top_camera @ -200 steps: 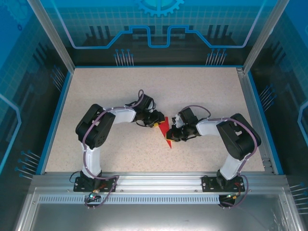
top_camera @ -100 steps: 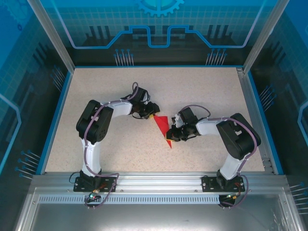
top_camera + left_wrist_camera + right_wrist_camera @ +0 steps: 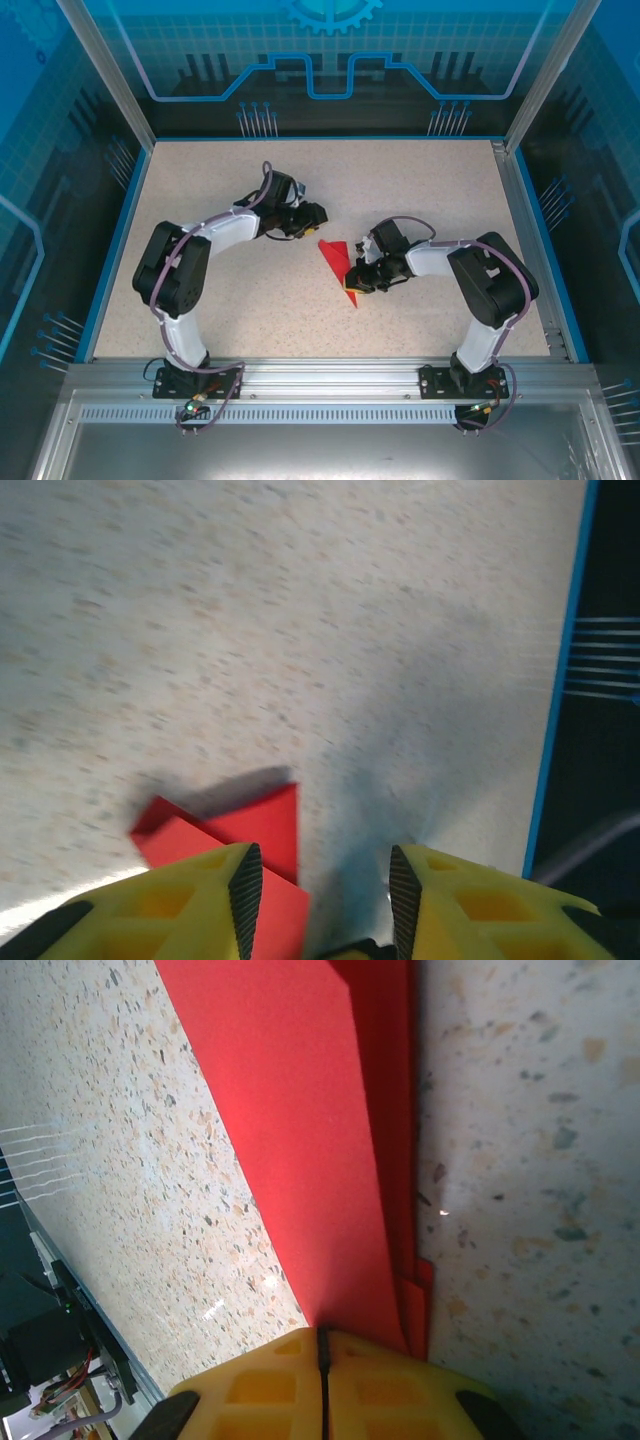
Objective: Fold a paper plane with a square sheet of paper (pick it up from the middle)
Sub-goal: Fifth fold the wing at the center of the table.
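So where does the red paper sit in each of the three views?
Top external: red paper mid-table, touching the right gripper.
Left wrist: lower left, partly behind the left gripper.
Right wrist: top centre down into the right gripper.
Shared landmark: speckled tabletop.

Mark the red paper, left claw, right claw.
red paper [image 3: 338, 260], top view, middle of folded sheet
left claw [image 3: 322, 868], left wrist view, midway between open fingertips
right claw [image 3: 322, 1342], right wrist view, seam between shut fingertips
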You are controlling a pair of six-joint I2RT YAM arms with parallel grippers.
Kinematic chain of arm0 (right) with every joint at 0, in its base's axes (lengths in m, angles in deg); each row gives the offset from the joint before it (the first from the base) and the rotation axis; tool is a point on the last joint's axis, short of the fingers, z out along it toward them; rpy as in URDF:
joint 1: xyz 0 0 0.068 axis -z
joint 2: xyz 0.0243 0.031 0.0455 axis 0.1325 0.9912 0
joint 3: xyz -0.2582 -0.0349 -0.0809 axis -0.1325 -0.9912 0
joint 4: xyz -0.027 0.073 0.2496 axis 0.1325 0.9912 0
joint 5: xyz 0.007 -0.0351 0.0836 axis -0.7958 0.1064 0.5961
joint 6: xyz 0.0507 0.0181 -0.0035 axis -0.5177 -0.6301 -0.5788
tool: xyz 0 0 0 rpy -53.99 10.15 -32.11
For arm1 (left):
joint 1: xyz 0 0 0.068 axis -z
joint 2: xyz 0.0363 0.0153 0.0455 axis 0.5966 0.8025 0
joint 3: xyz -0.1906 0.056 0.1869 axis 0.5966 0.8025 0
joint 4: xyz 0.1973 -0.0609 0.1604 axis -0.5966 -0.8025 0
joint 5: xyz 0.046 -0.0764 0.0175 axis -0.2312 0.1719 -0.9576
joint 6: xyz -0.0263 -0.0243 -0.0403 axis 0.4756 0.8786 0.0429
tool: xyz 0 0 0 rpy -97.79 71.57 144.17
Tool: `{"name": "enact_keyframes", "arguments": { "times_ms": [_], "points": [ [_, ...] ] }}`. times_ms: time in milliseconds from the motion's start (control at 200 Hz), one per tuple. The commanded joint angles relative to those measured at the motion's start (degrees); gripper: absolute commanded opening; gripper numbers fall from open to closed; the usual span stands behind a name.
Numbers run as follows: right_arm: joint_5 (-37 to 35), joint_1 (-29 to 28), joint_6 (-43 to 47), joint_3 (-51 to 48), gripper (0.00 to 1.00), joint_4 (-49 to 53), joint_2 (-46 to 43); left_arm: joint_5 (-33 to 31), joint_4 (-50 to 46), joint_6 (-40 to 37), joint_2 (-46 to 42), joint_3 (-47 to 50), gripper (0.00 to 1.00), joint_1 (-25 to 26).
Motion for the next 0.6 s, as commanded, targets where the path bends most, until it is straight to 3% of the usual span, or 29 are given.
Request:
{"name": "enact_keyframes", "arguments": {
  "times_ms": [0, 290, 595],
  "points": [
    [-7.71, 0.46, 1.15, -1.89, 0.08, 7.95, 4.27, 2.29, 0.35, 0.83, -0.22, 1.83, 0.41, 4.21],
    [-7.75, 0.59, 0.48, -2.69, 0.08, 7.09, 3.73, 2.92, 5.44, 4.46, 4.92, 3.47, 0.4, 8.32],
    [-5.93, 0.59, -0.51, -3.34, 0.09, 4.74, 0.4, -0.72, 4.04, 5.54, 10.58, 3.21, 0.39, 8.68]
  ]
}}
